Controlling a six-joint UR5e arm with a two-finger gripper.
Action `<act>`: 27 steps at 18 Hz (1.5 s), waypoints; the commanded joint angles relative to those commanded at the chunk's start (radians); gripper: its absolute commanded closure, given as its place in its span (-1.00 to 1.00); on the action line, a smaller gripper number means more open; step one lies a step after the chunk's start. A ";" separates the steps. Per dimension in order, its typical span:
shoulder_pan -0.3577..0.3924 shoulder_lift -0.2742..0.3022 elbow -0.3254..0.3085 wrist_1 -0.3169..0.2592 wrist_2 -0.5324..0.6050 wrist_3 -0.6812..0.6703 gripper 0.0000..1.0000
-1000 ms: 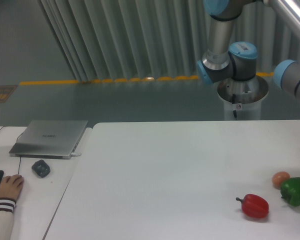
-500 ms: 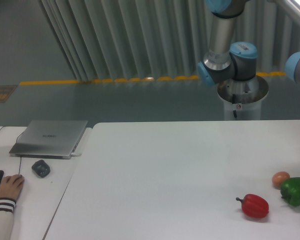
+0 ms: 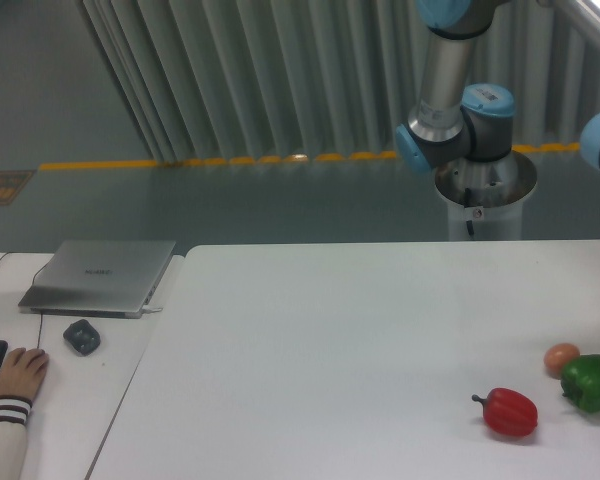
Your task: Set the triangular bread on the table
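Surveying the single fixed camera view: the large white smooth rectangular table [image 3: 340,350] fills the lower centre and right. The grey and light-blue jointed robot arm [image 3: 450,110] rises from its round pedestal behind the table's far edge and runs out of frame at the upper right; its gripper lies outside the picture, so whether it is released, clenched or grasping anything cannot be told. The triangular bread appears nowhere in this view; its location cannot be determined. Near the table's right front edge lie a glossy red bell pepper [image 3: 509,411], a green bell pepper [image 3: 591,382] at the frame edge, and a small round orange-brown ball [image 3: 561,358] just beside the green one. On the narrower white desk [image 3: 90,400] to the left sit a closed grey laptop [image 3: 100,275], a dark grey mouse [image 3: 81,335], and a person's hand in a striped cuff [image 3: 18,375].
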 joint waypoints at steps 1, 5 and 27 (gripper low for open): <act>0.008 -0.003 -0.001 0.008 -0.005 -0.008 -1.00; 0.020 0.003 -0.006 0.032 -0.034 -0.087 -1.00; 0.041 -0.034 0.034 0.104 -0.160 -0.268 -1.00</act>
